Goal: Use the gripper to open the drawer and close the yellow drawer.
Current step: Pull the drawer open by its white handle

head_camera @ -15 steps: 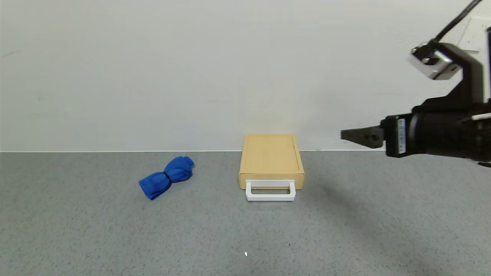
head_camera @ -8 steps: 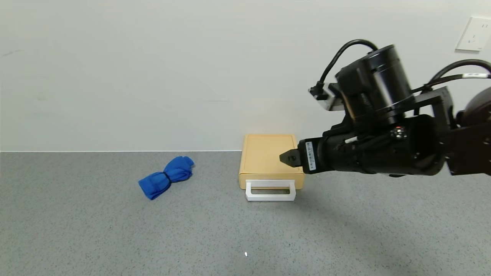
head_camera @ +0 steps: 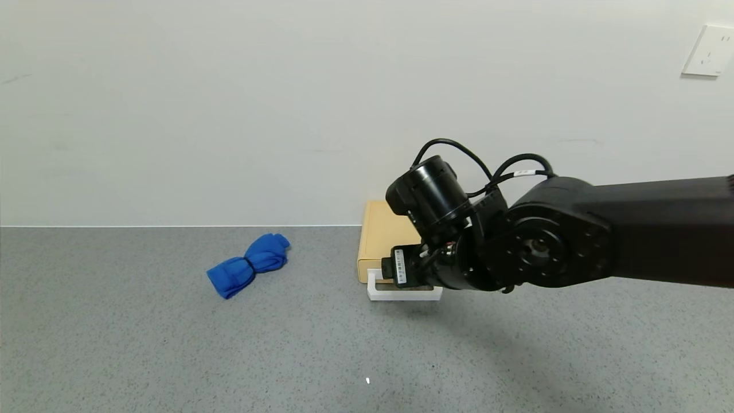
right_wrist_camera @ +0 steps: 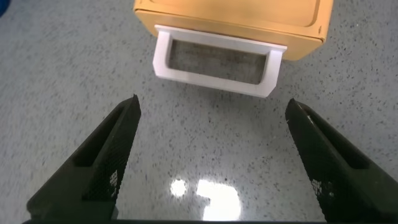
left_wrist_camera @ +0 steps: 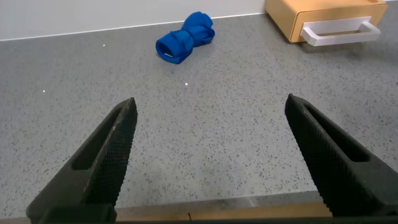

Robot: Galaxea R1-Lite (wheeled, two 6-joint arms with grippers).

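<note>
The pale-yellow drawer (head_camera: 381, 235) stands on the grey table against the back wall, its tray pushed in. Its white loop handle (head_camera: 401, 295) faces me. My right gripper (right_wrist_camera: 212, 107) is open and empty. It hovers just in front of the handle (right_wrist_camera: 211, 81), pointing down at the table, with the drawer front (right_wrist_camera: 230, 18) beyond its fingers. In the head view the right wrist covers the drawer's right part and hides the fingers. My left gripper (left_wrist_camera: 211, 106) is open and empty, well above the table's near edge, far from the drawer (left_wrist_camera: 311, 12).
A blue rolled cloth (head_camera: 249, 265) lies on the table left of the drawer; it also shows in the left wrist view (left_wrist_camera: 185, 38). The wall stands right behind the drawer, with a white socket (head_camera: 706, 50) at the upper right.
My right arm has swung in from the right and dropped, from high beside the drawer to right over its handle. The drawer and the cloth have not moved.
</note>
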